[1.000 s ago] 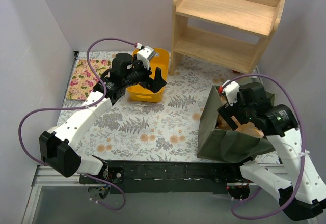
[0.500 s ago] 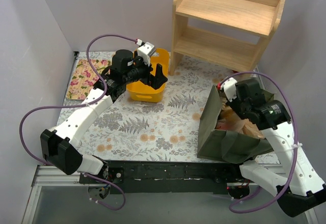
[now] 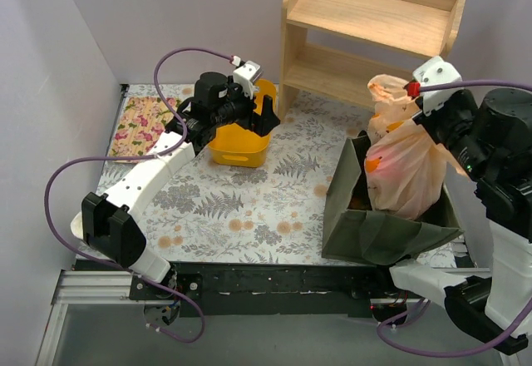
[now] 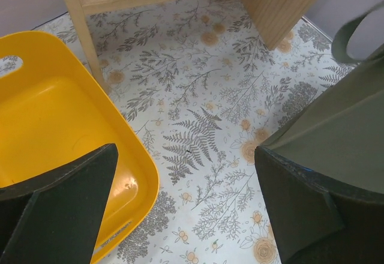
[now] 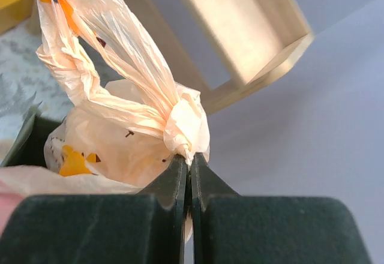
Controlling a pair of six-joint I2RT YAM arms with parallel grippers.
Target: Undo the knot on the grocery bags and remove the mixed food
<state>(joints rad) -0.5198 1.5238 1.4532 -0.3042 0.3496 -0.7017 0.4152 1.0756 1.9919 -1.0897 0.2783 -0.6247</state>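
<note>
Pinching the knot (image 5: 183, 123) — right gripper (image 5: 188, 162), jaws pressed together — left gripper (image 4: 185, 150) spread wide.

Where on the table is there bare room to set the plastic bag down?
Widest bare patch: the table between the yellow bin and the tote. A smaller one lies near-left, before the bin, under the left arm. Crowded: the right side, with the tote, the bag hanging over it, and the shelf behind.
</note>
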